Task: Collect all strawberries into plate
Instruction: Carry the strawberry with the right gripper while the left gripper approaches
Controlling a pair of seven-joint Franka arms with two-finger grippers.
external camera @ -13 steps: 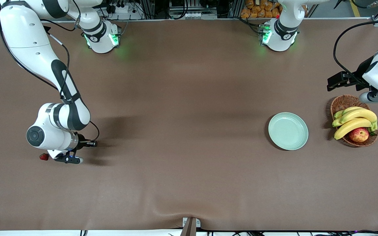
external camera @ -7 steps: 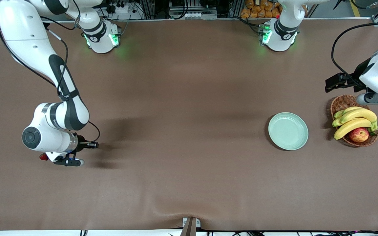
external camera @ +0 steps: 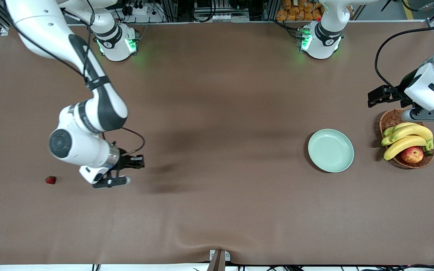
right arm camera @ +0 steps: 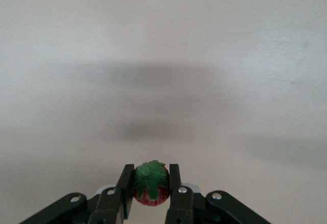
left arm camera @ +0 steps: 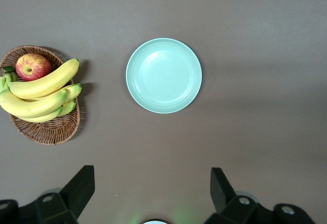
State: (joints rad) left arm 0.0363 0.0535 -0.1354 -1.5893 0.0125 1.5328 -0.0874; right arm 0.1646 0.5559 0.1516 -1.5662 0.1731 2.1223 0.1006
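- Right wrist view: the right gripper has its jaws clamped on a strawberry, red with its green cap facing the camera, held up over bare brown counter.
- In the front view the right gripper hangs over the counter toward the right arm's end, and the held berry itself is hidden under the wrist there.
- A second strawberry lies on the counter, near that gripper but clear of it, closer still to the right arm's end of the counter.
- The plate, pale mint-green and round, sits toward the left arm's end of the counter, well apart from both berries; nothing lies in it.
- Just beside the plate, closer to the left arm's end, stands a wicker basket holding bananas and an apple.
- The left gripper hovers over the basket's edge nearest the robots' bases; in the left wrist view its jaws stand wide apart with nothing between them, looking down on the plate and the basket.
- A third berry does not show, as far as I can tell.
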